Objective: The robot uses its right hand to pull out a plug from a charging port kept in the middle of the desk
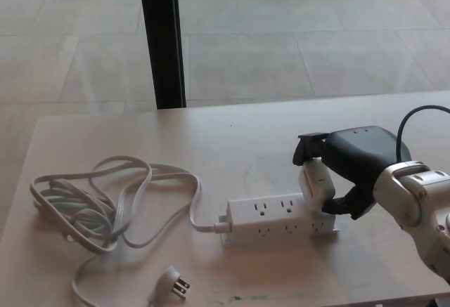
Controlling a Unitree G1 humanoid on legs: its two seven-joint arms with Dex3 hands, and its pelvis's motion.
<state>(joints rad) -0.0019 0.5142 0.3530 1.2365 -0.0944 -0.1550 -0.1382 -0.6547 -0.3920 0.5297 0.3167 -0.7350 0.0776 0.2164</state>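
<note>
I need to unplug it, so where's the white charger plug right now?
In the head view, the white plug stands at the right end of the power strip, mid-desk, gripped by the right hand.

A smooth, plain white finish is being shown by the desk (232,145); smooth white plastic by the power strip (278,217) and plug (316,180); glossy black plastic by the right hand (348,166).
</note>
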